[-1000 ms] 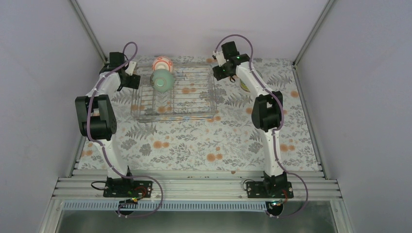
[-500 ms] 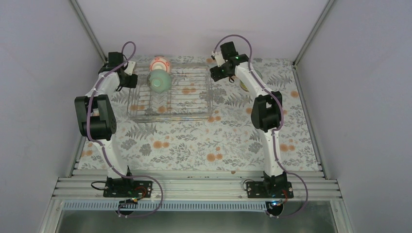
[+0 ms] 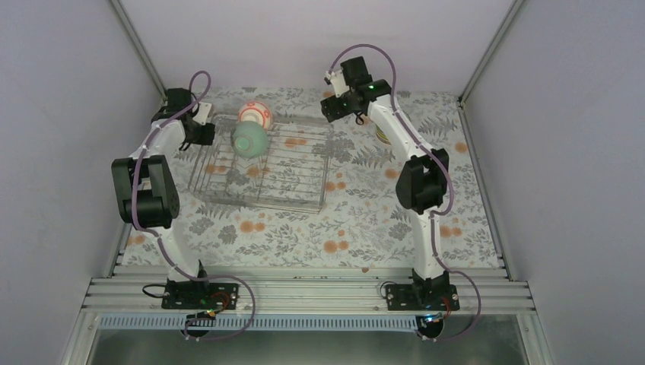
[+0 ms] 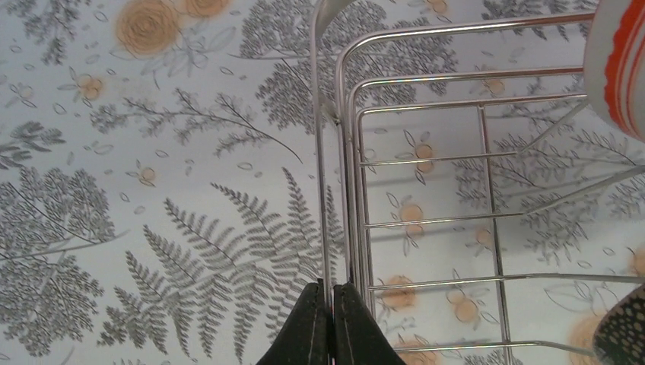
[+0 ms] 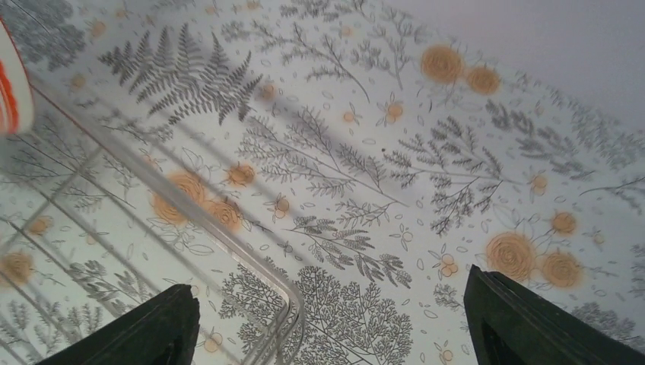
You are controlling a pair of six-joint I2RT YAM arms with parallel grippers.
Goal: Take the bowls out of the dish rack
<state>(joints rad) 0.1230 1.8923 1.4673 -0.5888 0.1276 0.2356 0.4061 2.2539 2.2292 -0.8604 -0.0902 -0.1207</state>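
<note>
Dish rack (image 3: 258,163) on table (image 3: 342,220), bowls (image 3: 249,138) in its far-left corner (one behind the other)

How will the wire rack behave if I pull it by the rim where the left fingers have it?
The dish rack is thin open wire, so probably light and stiff: it should slide easily. Pinched near one corner by the left gripper, it will likely swivel. The mint bowl sits tilted and may rock.

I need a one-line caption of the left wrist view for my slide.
Left fingers pinch the dish rack by its rim wire; a white bowl with orange-red stripes shows at upper right.
</note>
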